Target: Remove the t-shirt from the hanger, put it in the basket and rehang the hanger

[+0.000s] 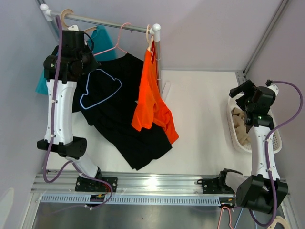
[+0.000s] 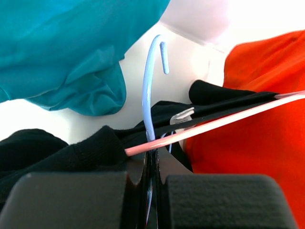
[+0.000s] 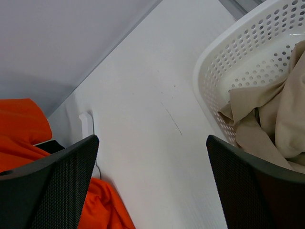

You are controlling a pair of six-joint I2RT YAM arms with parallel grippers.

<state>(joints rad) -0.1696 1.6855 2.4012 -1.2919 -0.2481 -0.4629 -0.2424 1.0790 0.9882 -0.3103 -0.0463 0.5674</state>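
No readable text, label or number anywhere.

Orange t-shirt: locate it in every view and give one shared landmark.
Top external: the orange t-shirt hangs from the right end of the rail, at picture centre.
Left wrist: it fills the right side.
Right wrist: lower left corner.
Landmark: the white table, in the top and right wrist views.

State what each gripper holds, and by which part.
Left gripper: light blue hanger, pinched at the base of its hook. Right gripper: open, holding nothing.
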